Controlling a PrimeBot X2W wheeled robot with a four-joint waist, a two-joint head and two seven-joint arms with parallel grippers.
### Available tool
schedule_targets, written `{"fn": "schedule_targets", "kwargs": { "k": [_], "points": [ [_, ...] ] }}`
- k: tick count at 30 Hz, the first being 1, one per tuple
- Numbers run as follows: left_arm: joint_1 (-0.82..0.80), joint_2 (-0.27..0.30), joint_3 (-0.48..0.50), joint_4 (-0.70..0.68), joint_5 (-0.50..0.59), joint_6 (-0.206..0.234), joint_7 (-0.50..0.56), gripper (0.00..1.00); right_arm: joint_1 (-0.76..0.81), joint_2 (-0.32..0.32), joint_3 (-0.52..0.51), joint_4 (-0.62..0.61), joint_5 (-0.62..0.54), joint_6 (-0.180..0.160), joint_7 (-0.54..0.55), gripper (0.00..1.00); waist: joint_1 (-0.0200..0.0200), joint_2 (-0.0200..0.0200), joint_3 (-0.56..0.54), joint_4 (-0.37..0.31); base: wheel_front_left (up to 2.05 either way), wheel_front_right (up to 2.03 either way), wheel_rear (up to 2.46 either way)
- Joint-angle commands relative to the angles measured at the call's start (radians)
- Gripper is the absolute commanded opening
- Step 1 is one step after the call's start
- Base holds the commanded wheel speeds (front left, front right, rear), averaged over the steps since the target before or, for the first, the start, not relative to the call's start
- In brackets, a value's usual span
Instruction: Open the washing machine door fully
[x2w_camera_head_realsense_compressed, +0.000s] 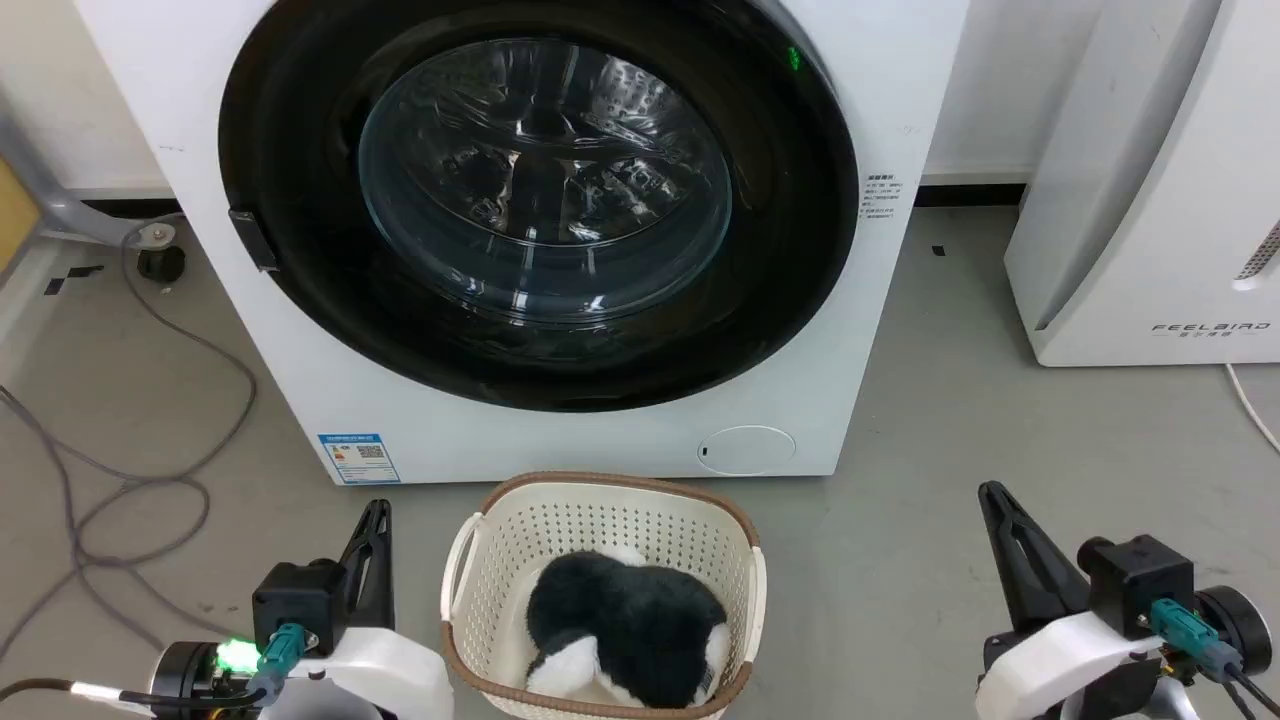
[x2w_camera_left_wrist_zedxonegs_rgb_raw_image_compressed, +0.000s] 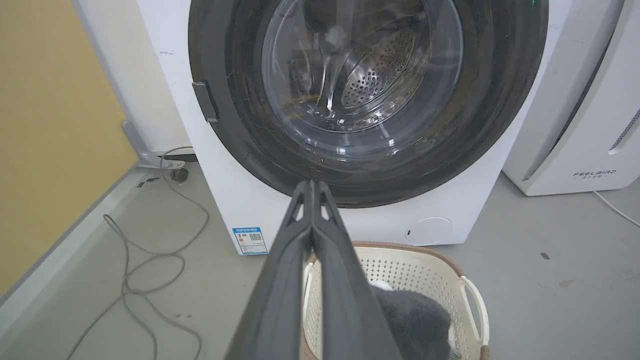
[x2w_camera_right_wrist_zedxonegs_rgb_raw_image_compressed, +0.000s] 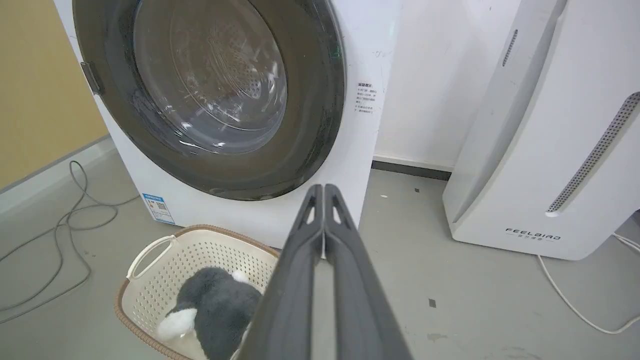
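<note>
Both pinched tight, left gripper (x2w_camera_head_realsense_compressed: 377, 512), right gripper (x2w_camera_head_realsense_compressed: 992, 495), closed washing machine door (x2w_camera_head_realsense_compressed: 540, 200) well ahead

White front-loading washing machine (x2w_camera_head_realsense_compressed: 560, 445): washing machine door (x2w_camera_head_realsense_compressed: 540, 200) closed flush, glossy black with clear domed glass; blue label (x2w_camera_head_realsense_compressed: 358, 458) lower left, round flap (x2w_camera_head_realsense_compressed: 746, 449) lower right. Cream perforated basket (x2w_camera_head_realsense_compressed: 600, 520) on grey floor (x2w_camera_head_realsense_compressed: 950, 400) just before the machine, holding a black-and-white plush toy (x2w_camera_head_realsense_compressed: 620, 620). White FEELBIRD appliance (x2w_camera_head_realsense_compressed: 1150, 200) at right. Grey cable (x2w_camera_head_realsense_compressed: 150, 480) looped at left. The left gripper (x2w_camera_head_realsense_compressed: 378, 512) and right gripper (x2w_camera_head_realsense_compressed: 992, 497) flank the basket, jaws together, touching nothing.
</note>
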Motion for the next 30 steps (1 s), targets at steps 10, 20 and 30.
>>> {"fn": "schedule_targets", "kwargs": {
  "k": [10,20,30],
  "points": [
    [-0.016,0.001,-0.002,-0.005,0.002,-0.005,0.0,0.0,0.007,0.001,-0.002,-0.005,-0.008,0.001,0.0,0.0,0.0,0.0,0.0,0.0,0.0,0.0,0.0],
    [0.0,0.0,0.0,0.0,0.0,0.001,0.0,1.0,0.0,0.0,0.001,0.0,0.001,0.0,0.0,1.0,0.0,0.0,0.0,0.0,0.0,0.0,0.0],
    [-0.005,0.0,-0.011,0.021,-0.013,-0.002,-0.02,1.0,0.007,0.0,-0.007,0.013,0.016,0.0,-0.019,0.69,0.0,0.0,0.0,0.0,0.0,0.0,0.0]
  ]
}}
